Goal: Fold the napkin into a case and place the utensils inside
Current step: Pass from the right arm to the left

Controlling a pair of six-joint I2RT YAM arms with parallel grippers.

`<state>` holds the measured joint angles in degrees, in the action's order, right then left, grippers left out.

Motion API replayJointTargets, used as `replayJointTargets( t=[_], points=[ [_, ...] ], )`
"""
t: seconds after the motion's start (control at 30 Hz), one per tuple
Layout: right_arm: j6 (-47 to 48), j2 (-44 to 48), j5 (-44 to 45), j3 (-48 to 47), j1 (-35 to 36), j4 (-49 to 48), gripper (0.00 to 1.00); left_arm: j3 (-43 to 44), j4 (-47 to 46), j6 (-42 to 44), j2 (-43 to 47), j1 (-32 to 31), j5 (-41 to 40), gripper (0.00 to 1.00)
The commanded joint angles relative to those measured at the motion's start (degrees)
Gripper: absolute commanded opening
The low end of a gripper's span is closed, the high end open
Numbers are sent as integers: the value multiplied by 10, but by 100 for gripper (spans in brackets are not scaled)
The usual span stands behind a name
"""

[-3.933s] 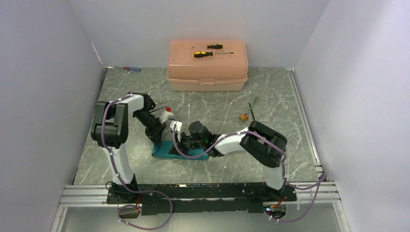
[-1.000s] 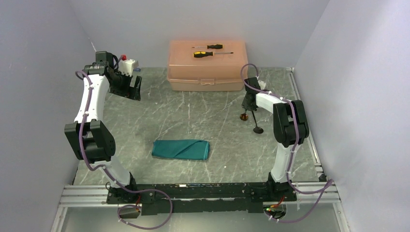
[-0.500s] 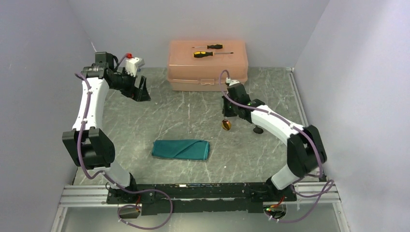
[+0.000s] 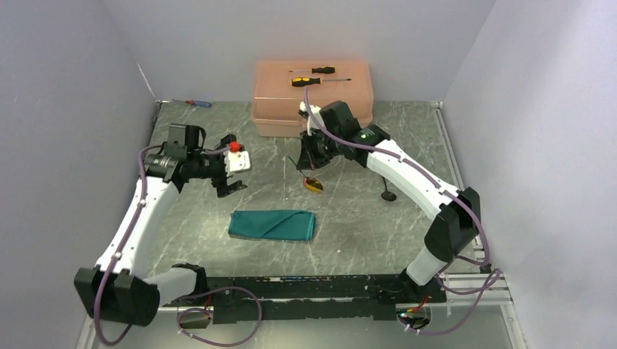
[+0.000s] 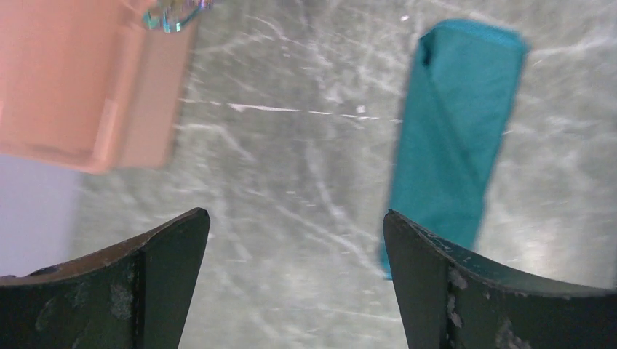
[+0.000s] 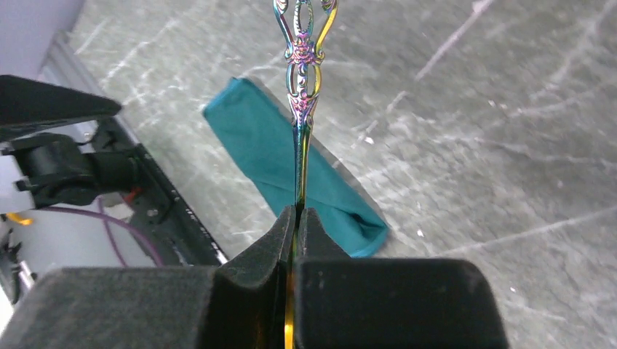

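The right gripper point(image 4: 309, 166) has its two dark fingers point(image 6: 255, 251) pressed tight together, pinching a thin metal utensil with an ornate, rainbow-sheened shaft point(image 6: 300, 109). From overhead its low end shows as a golden oval point(image 4: 314, 184) above the grey marbled table point(image 4: 349, 218), in front of the peach plastic box point(image 4: 313, 102). It is a spoon.

The teal cloth case point(image 4: 273, 224), a long narrow flat fold, lies on the table nearer the arm bases, well apart from both grippers.

The left gripper point(image 4: 227, 174) hangs over the table left of the case, its fingers point(image 5: 167, 251) spread wide with nothing between them.

A slim black spoon point(image 4: 388, 193) rests on the table to the right, beside the right arm.

Two yellow-and-black screwdrivers point(image 4: 314, 76) lie on the box lid, too small to make out any lettering on the handles. A small red-and-blue screwdriver point(image 4: 196, 103) lies at the far left corner.
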<state>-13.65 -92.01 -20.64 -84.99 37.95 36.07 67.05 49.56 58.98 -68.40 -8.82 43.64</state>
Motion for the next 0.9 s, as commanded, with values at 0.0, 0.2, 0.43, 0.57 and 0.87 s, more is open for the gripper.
replayJointTargets(
  t=[0.0, 0.2, 0.43, 0.57, 0.87],
  points=[
    [0, -32, -71, -92, 22, 68, 0, -29, -77, 195, 57, -8, -26, 95],
    [-7, -69, -88, -146, 60, 79, 0, -139, -153, 350, 185, -13, -8, 95],
    [-20, -79, -114, -170, 88, 74, 0, -258, -241, 461, 290, -16, 30, 95],
    [-19, -92, -128, -184, 105, 79, 0, -292, -301, 473, 302, -21, 39, 95],
    [-17, -110, -142, -221, 120, 87, 0, -315, -374, 497, 297, -22, 40, 46]
  ],
)
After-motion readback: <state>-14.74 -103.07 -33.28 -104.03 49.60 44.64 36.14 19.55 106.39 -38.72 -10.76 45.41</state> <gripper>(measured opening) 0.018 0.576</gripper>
